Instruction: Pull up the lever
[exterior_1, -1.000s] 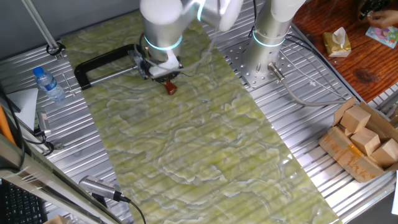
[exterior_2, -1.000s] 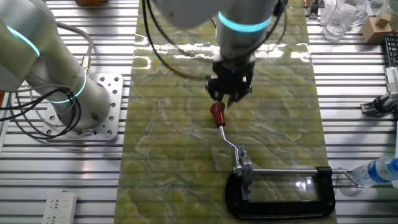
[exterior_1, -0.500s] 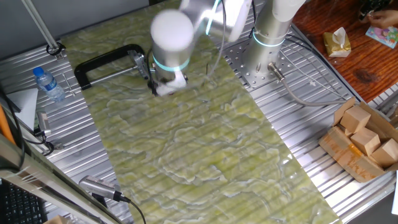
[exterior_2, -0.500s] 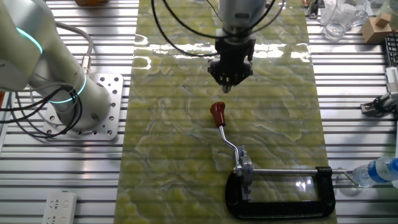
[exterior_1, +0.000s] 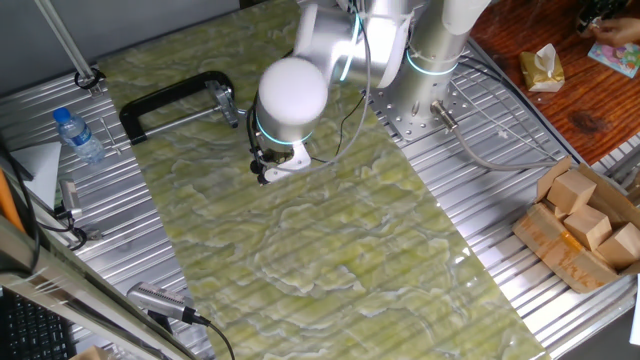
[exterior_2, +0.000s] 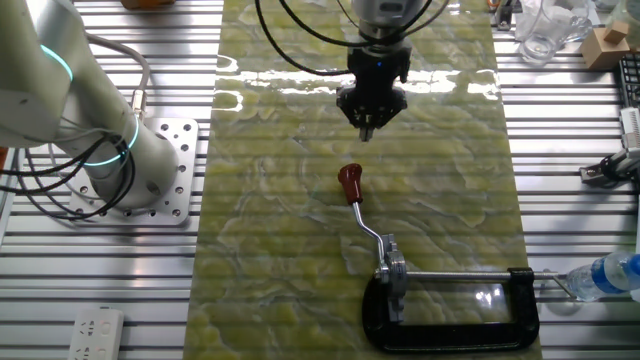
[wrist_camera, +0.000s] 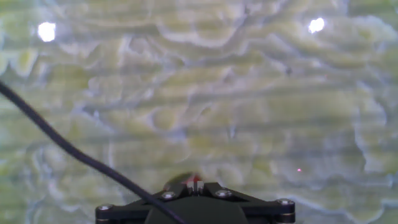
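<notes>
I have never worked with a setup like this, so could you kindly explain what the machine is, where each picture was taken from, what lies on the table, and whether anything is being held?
The machine is one robot arm ending in a two-finger gripper. Two pictures come from fixed cameras on different sides of the table; the third comes from a camera on the hand, looking down at the green patterned mat. On the mat a black clamp carries the lever, a thin metal stick with a red-brown tip. A water bottle lies beside the mat. The gripper hangs apart from the lever and holds nothing; its fingers are closed.
</notes>
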